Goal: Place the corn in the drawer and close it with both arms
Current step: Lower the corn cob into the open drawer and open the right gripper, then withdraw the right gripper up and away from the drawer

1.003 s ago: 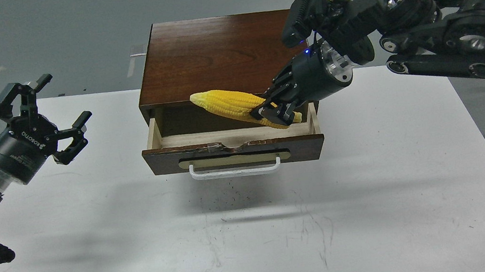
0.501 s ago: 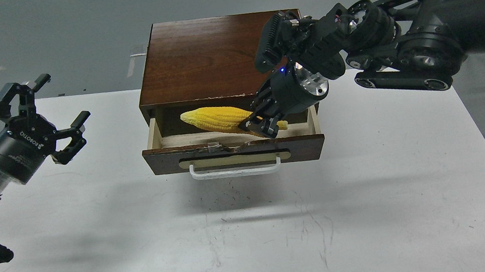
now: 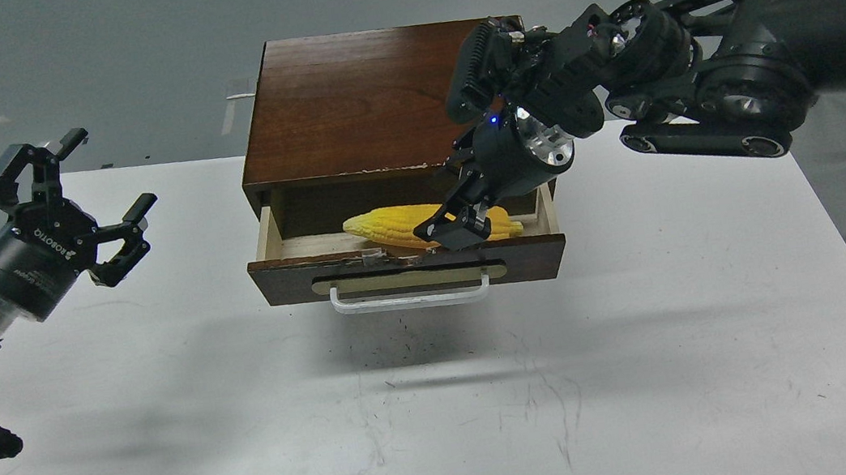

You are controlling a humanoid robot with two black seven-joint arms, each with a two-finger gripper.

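Letting go gently is best now: the corn (image 3: 397, 226) lies inside the open drawer (image 3: 407, 268), right fingers (image 3: 452, 231) loose around it. Left fingers (image 3: 85, 203) wait wide open, holding nothing.

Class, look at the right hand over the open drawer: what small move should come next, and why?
Probably lift the right hand clear of the drawer. The corn lies inside on the pale floor, and the fingers look spread around it, no longer clamping.

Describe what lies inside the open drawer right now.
The corn lies in the drawer on its pale floor, the right gripper over its thick end. The drawer's back part is hidden under the cabinet top.
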